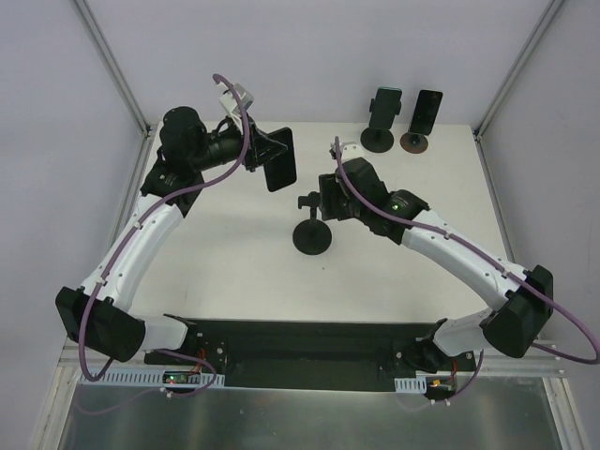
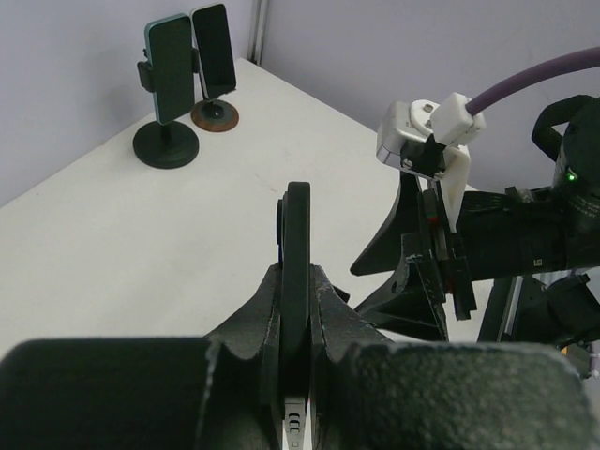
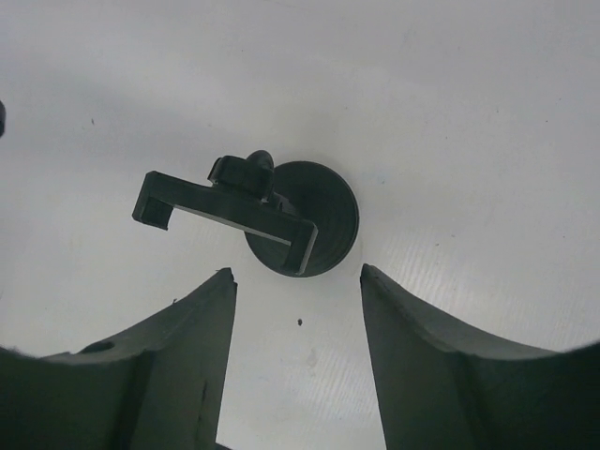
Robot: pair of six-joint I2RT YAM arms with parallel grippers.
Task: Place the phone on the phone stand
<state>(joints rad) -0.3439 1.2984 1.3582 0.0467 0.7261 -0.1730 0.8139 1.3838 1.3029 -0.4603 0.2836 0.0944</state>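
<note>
A dark phone (image 1: 279, 159) hangs above the table, left of centre, with my left gripper (image 1: 265, 153) shut on it. In the left wrist view the phone (image 2: 296, 234) shows edge-on, upright between the closed fingers of that gripper (image 2: 296, 281). The empty black phone stand (image 1: 312, 234) sits mid-table on a round base, its clamp (image 1: 307, 201) at the top. My right gripper (image 1: 325, 200) hovers right beside that clamp. From the right wrist the stand (image 3: 314, 220) and its bracket (image 3: 220, 208) lie just beyond the open right gripper (image 3: 298, 277), nothing between its fingers.
At the back right stand two other holders with phones on them: a teal phone on a black stand (image 1: 382, 117) and a black phone on a brown-based stand (image 1: 422, 120). White walls and metal frame posts enclose the table. The right arm (image 2: 525, 244) is close to the held phone.
</note>
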